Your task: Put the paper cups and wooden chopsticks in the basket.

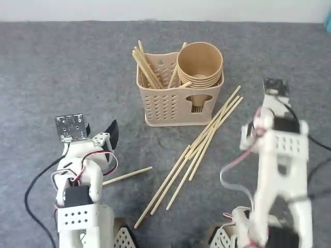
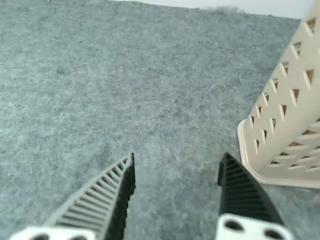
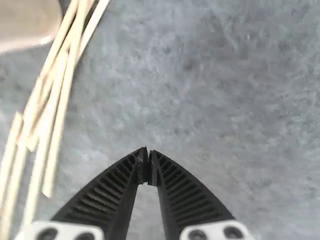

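A beige slotted basket (image 1: 165,106) stands at the middle back of the grey carpet. Stacked paper cups (image 1: 199,64) fill one of its compartments, and a few wooden chopsticks (image 1: 149,70) lean in the other. Several loose chopsticks (image 1: 199,147) lie fanned on the carpet in front of the basket, also seen in the right wrist view (image 3: 50,100). A single chopstick (image 1: 126,175) lies by the left arm. My left gripper (image 2: 177,175) is open and empty over bare carpet, beside the basket wall (image 2: 285,130). My right gripper (image 3: 148,167) is shut on nothing, just beside the loose chopsticks.
The left arm (image 1: 80,181) stands at the front left and the right arm (image 1: 279,150) at the front right. Grey carpet (image 1: 62,67) covers the whole table. A corner of the basket (image 3: 25,22) shows in the right wrist view.
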`<state>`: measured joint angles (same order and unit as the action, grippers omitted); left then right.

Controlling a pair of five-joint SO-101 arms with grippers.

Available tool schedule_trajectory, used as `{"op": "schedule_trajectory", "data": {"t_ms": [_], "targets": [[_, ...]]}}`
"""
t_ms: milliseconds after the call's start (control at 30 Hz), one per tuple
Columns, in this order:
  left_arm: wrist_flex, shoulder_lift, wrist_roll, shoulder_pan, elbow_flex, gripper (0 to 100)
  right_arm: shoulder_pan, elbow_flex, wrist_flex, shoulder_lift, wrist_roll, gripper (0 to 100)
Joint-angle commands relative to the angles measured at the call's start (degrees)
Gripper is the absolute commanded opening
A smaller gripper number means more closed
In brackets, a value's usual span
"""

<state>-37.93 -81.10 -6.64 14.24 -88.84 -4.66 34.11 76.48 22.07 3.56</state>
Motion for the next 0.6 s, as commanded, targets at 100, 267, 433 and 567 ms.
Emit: {"op": "schedule_trajectory", "data": {"t_ms": [100, 267, 433, 567], "targets": [[0.62, -0.88, -0.88, 0.70, 0.31, 26, 12.00, -4.48, -7.34, -9.89, 10.73, 0.9], [0.62, -0.88, -0.88, 0.79, 0.31, 26, 19.91, -4.22, -13.32, -13.76, 18.20, 4.0], [0.70, -0.88, -0.88, 0.79, 0.31, 26, 24.57, -0.26, -19.74, -16.75, 21.71, 16.2], [0.79, -0.88, -0.62, 0.79, 0.22, 26, 24.66, 0.88, -22.64, -18.68, 21.89, 17.2]]}}
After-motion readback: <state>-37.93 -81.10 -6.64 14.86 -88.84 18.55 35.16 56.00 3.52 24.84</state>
